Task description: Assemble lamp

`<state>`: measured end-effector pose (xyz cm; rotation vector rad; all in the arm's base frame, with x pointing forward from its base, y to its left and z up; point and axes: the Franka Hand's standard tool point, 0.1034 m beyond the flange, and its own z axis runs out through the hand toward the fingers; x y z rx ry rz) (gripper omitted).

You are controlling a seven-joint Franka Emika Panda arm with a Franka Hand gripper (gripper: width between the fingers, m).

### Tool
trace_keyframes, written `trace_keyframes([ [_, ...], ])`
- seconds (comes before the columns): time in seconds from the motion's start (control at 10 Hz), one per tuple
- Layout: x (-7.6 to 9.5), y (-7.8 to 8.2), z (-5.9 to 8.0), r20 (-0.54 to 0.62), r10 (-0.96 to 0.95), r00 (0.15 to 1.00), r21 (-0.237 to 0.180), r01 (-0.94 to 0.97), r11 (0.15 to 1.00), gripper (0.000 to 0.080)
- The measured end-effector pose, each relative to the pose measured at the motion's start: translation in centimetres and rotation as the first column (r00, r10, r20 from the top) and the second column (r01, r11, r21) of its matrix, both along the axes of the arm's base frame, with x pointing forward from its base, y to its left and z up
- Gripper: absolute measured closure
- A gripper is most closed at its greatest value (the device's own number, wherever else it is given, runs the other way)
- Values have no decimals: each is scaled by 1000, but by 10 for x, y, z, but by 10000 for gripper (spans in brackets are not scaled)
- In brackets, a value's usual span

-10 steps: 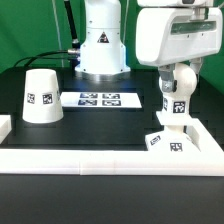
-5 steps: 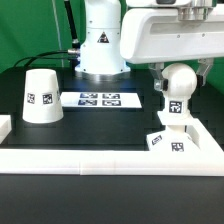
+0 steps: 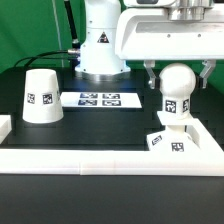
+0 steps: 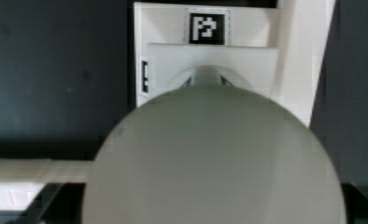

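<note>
White-cased gripper hangs with its jaws closed on the bulb. I judge the bulb directly beneath the palm, long axis vertical, seated on the base. The shade stands well apart, toward the exterior view's left.

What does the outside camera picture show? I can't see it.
A tool grips a white bulb standing on its base, at the exterior view's right. A cone shade sits at the exterior view's left, the marker board between them.
</note>
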<state>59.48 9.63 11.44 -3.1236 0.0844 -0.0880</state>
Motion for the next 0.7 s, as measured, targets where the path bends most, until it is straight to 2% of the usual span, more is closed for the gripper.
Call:
trace_keyframes([
  [0.4, -2, 0, -1, -25, -361, 932, 9, 361, 932, 222],
  [0.6, -2, 0, -2, -50, -520, 853, 13, 521, 853, 222],
  [0.7, 0, 0, -2, -61, -622, 781, 15, 624, 781, 222],
])
